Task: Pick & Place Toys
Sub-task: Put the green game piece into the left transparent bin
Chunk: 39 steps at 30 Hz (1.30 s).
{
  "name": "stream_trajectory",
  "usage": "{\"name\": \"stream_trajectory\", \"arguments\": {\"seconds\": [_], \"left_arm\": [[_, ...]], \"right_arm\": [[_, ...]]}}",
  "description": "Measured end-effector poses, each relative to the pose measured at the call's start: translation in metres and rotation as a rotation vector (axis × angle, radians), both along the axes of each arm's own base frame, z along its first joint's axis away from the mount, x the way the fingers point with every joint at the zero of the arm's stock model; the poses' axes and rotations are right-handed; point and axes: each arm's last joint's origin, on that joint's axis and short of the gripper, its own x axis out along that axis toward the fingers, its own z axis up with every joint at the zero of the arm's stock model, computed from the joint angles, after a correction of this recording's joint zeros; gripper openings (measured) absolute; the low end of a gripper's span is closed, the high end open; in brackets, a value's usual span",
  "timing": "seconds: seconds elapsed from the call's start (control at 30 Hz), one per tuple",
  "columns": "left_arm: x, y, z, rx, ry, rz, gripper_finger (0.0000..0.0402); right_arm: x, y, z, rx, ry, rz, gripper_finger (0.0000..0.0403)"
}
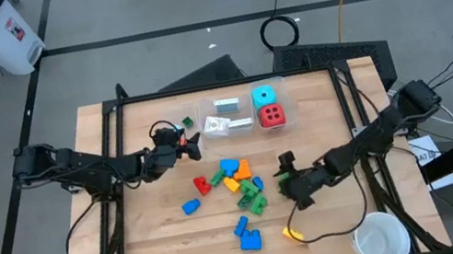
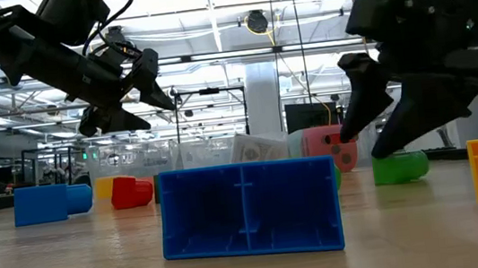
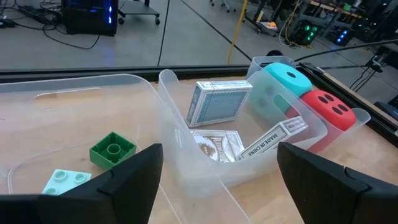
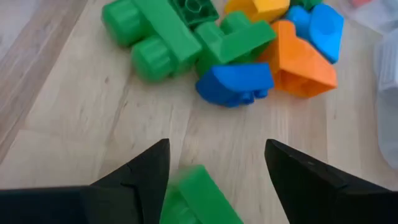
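Observation:
Loose toy bricks (image 1: 238, 179) in blue, green, red, orange and yellow lie heaped mid-table. My right gripper (image 1: 286, 179) hovers open at the heap's right side. A green brick (image 4: 199, 196) shows between its fingers; in the low view this green brick (image 2: 401, 167) rests on the table under the fingertips. My left gripper (image 1: 190, 144) stands open and empty before three clear bins (image 1: 204, 107). One bin holds a green brick (image 3: 112, 150) and a mint piece (image 3: 65, 182). Another holds the cards (image 3: 217, 102). The third holds the cyan die (image 3: 283, 81) and the red die (image 3: 329, 109). My right gripper has the green brick between its fingers, seen from above at a slant. The gap between the fingers is wider than the brick. I cannot tell whether either finger touches it.
Two blue bricks (image 1: 247, 233) and a yellow one (image 1: 294, 234) lie toward the near edge, and a blue one (image 1: 190, 207) lies left of the heap. A white cup (image 1: 380, 238) stands at the near right corner. Bare wood stretches along the near left.

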Motion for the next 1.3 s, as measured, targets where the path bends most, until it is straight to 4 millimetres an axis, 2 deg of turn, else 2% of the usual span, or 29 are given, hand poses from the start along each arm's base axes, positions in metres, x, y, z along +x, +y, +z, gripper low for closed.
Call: {"name": "stream_trajectory", "arguments": {"seconds": [0.1, 0.2, 0.33, 0.5, 0.6, 0.73, 0.87, 1.03, 1.3], "left_arm": [[0.000, 0.000, 0.000, -0.002, -0.001, -0.003, 0.0319], [0.000, 0.000, 0.000, 0.000, 0.002, -0.004, 0.0319], [0.000, 0.000, -0.001, -0.004, 0.007, -0.011, 0.0319], [0.000, -0.001, -0.002, -0.021, 0.019, -0.046, 0.0319], [0.000, -0.001, -0.002, -0.021, 0.018, -0.045, 0.0319], [0.000, -0.001, -0.002, -0.021, 0.017, -0.045, 0.0319], [0.000, -0.001, -0.002, -0.022, 0.016, -0.045, 0.0319], [0.000, -0.001, -0.002, -0.020, 0.016, -0.045, 0.0319], [0.000, 0.004, -0.002, -0.016, 0.022, -0.028, 0.0319]], "right_arm": [[-0.001, -0.003, -0.004, -0.010, 0.033, -0.006, 0.0230], [-0.004, -0.006, -0.005, -0.104, 0.059, -0.017, 0.0224], [-0.004, -0.009, 0.006, -0.185, -0.017, -0.075, 0.0220], [-0.011, -0.008, 0.029, -0.037, -0.066, 0.004, 0.0224], [-0.018, -0.013, 0.036, 0.095, -0.016, 0.022, 0.0222], [-0.024, -0.024, 0.028, 0.103, 0.075, -0.035, 0.0215], [-0.029, -0.034, 0.005, 0.112, 0.148, -0.024, 0.0211], [-0.034, -0.050, -0.014, 0.131, 0.176, -0.072, 0.0209], [-0.035, -0.060, -0.018, 0.179, 0.184, -0.098, 0.0175]]}}
